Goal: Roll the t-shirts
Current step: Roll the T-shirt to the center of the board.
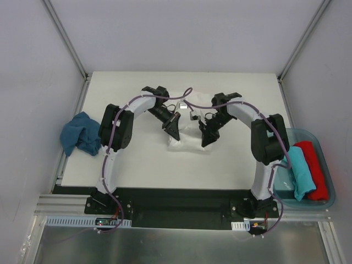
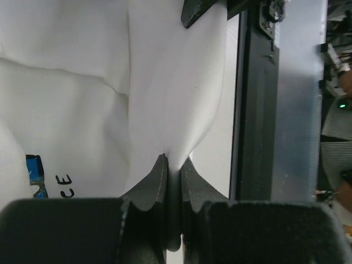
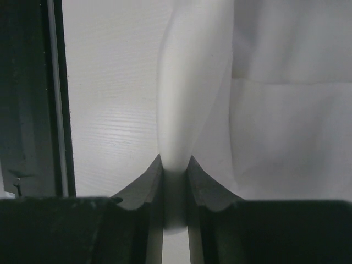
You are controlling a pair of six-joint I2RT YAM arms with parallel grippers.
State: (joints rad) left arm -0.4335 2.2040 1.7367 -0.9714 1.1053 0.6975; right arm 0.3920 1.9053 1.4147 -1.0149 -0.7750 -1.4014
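The white t-shirt [image 1: 190, 140] lies bunched at the table's middle. My left gripper [image 1: 172, 133] is shut on a fold of its near left edge; the fold [image 2: 176, 110] rises from the jaws, with a bit of blue print [image 2: 34, 173] at the left. My right gripper [image 1: 208, 140] is shut on a fold of its near right edge [image 3: 187, 110]. A dark blue t-shirt [image 1: 81, 133] lies crumpled at the table's left edge. Rolled teal [image 1: 300, 170] and red [image 1: 316, 168] t-shirts lie in a bin.
The clear blue bin [image 1: 324, 204] stands off the table's right edge, beside the right arm's base. A black rail and metal frame [image 2: 291, 110] run along the table's near edge. Grey walls enclose the table [image 1: 143, 170] at back and sides.
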